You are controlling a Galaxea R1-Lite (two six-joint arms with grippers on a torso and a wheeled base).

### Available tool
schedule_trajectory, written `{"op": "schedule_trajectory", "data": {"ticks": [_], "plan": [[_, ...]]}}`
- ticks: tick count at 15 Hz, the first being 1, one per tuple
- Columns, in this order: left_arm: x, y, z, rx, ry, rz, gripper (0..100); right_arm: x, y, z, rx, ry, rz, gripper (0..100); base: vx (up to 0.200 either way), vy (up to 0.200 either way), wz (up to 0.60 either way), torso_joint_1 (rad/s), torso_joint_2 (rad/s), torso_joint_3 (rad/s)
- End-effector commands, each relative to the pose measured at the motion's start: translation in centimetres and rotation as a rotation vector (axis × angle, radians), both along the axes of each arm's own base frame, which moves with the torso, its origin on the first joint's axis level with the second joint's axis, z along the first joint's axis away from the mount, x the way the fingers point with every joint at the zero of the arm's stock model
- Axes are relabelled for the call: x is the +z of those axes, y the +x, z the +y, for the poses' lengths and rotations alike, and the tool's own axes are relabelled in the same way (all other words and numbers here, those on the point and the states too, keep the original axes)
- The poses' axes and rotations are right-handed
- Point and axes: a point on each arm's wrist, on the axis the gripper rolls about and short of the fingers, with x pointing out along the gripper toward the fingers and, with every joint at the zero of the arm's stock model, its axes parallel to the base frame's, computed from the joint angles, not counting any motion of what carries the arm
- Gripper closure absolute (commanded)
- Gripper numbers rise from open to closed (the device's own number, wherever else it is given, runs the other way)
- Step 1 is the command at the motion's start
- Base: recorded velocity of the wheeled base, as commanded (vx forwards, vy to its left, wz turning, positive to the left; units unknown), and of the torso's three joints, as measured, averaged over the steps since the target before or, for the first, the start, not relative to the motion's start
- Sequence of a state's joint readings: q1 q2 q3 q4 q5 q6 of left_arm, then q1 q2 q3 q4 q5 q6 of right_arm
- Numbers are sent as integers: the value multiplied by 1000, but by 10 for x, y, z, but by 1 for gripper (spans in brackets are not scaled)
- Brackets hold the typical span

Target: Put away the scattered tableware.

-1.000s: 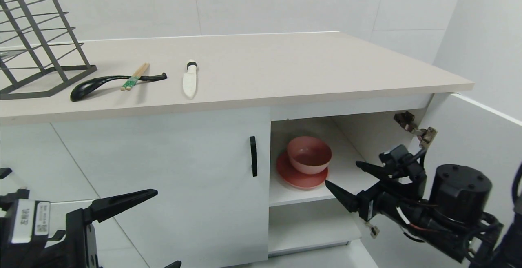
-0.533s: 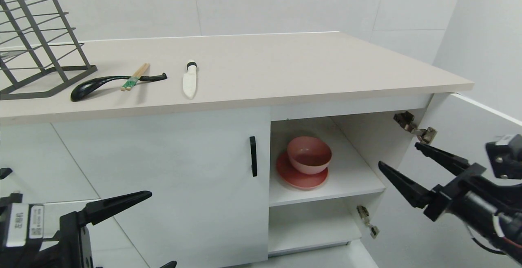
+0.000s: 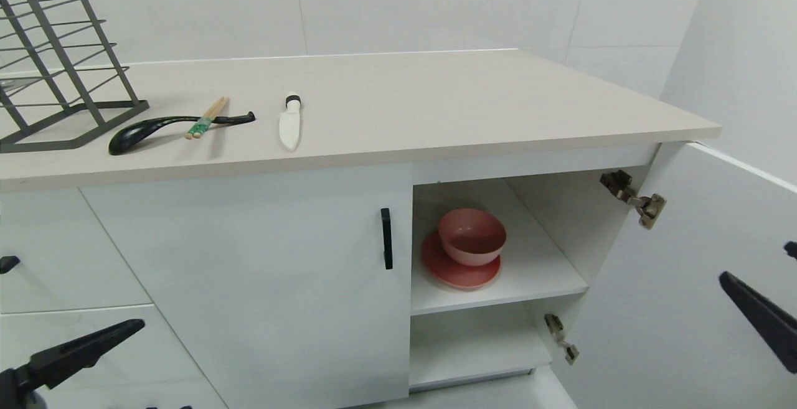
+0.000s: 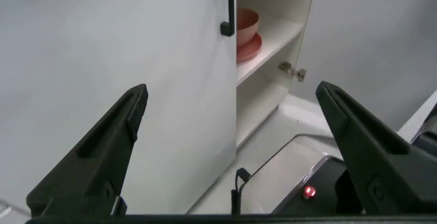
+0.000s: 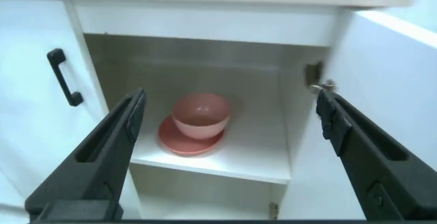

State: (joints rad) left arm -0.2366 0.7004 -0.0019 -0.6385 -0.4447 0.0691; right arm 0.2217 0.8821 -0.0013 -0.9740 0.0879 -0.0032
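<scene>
Left and right jaws hang spread, empty; spoon (image 3: 143,130), chopsticks (image 3: 205,118) and knife (image 3: 289,126) lie above on the counter (image 3: 436,104), nearer the left jaws.

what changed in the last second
The right end effector drew back from the open cabinet toward the robot's right, open and empty. The left end effector shifted left, also open. The bowl on its plate, the spoon, chopsticks and knife on the counter stayed put.

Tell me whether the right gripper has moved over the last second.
Yes. The right gripper has pulled rightward, away from the pink bowl, to the head view's right edge, beyond the upper door hinge.
</scene>
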Motion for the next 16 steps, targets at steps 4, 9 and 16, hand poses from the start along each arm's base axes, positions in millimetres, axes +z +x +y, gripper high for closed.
{"op": "schedule_trajectory", "data": {"ticks": [4, 9, 16], "plan": [[-21, -67, 12, 193, -134, -212, 0, 3, -50, -13, -53, 46, -181, 0, 0, 0, 0, 0, 0, 0], [-28, -73, 12, 237, -137, -234, 0, -9, -71, -17, -62, 44, -185, 0, 0, 0, 0, 0, 0, 0], [-51, -74, 14, 349, -143, -54, 0, -12, -80, -17, -72, 31, -216, 0, 0, 0, 0, 0, 0, 0]]}}
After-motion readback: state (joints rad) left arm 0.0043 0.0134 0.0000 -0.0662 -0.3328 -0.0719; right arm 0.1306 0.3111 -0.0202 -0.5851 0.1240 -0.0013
